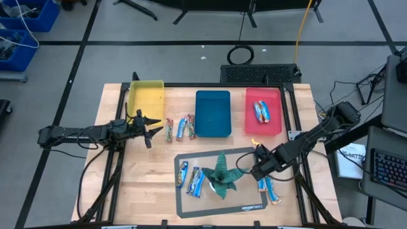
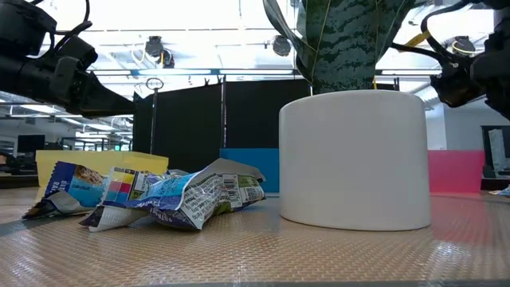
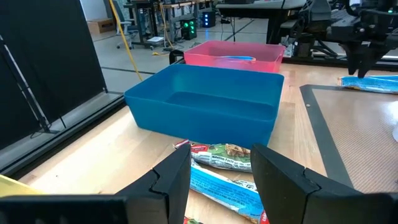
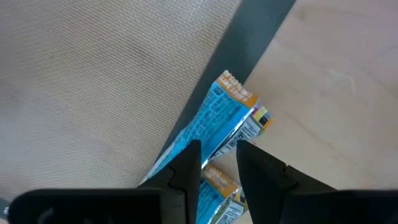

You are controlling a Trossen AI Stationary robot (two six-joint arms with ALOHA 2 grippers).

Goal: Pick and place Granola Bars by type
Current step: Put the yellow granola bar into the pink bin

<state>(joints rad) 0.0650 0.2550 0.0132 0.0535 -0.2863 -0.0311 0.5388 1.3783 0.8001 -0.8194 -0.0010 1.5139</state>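
L pincer (image 1: 147, 125) hangs wide, empty, w/ bars (image 1: 180, 128) just beside the blue tray (image 1: 212, 113). R pincer (image 1: 259, 166) narrow, empty, above blue bars (image 1: 269, 188) at mat edge (image 1: 264, 200). Light, crinkly, slick foil; grab mid-body across width.

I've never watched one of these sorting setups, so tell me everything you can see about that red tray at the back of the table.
The red tray is a shallow rectangular bin with raised walls, plastic by the look of it, pink-red. It sits flat at the far right of the wooden table, last in a row after a yellow tray and a blue tray, apart from the blue one. Two blue-wrapped granola bars lie side by side inside it. Neither gripper is near it.
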